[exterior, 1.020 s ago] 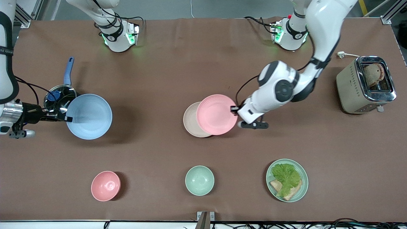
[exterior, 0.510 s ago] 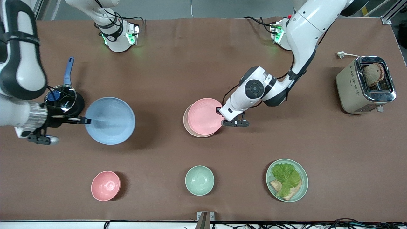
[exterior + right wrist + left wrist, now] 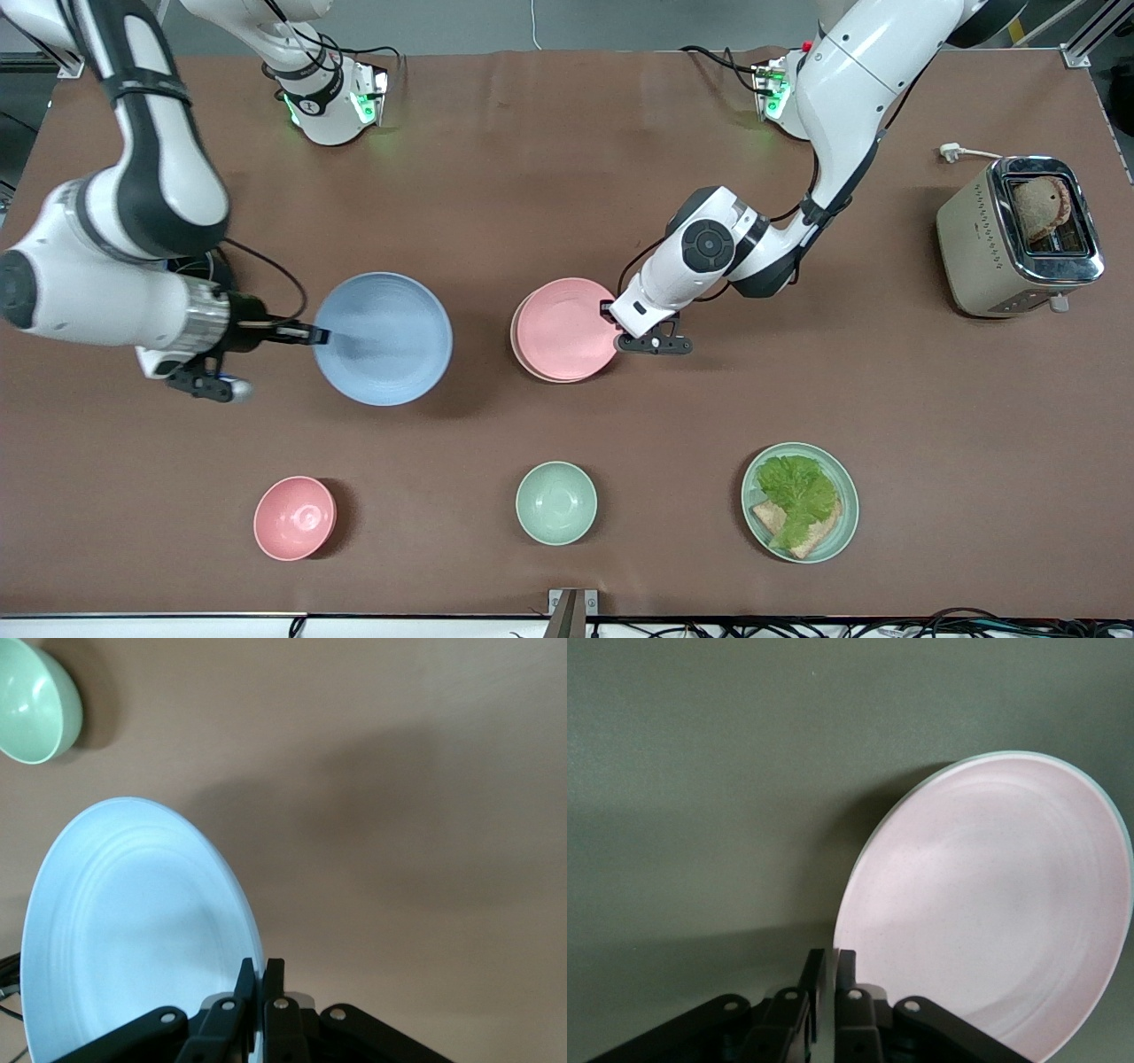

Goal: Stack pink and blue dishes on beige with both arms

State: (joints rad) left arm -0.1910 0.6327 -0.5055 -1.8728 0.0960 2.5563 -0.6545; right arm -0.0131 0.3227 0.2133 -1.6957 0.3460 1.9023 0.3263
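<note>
The pale pink plate [image 3: 565,330] lies on the beige plate [image 3: 514,337], which shows only as a thin rim at the edge toward the right arm's end. My left gripper [image 3: 611,312] is opening at the pink plate's rim at the side toward the left arm's end; the left wrist view shows a gap between the fingers of the left gripper [image 3: 830,961]. My right gripper [image 3: 314,335] is shut on the rim of the pale blue plate [image 3: 383,338], held over the table beside the stack. The right wrist view shows the blue plate [image 3: 133,921] in the right gripper [image 3: 263,970].
Near the front edge sit a pink bowl [image 3: 294,517], a mint-green bowl [image 3: 555,502] and a mint plate with lettuce and bread [image 3: 800,502]. A toaster [image 3: 1019,235] stands at the left arm's end. The right arm covers a dark pan [image 3: 190,266].
The right arm has carried the blue plate toward the middle of the table. The left gripper has brought the pink plate down over the beige plate, now almost covering it.
</note>
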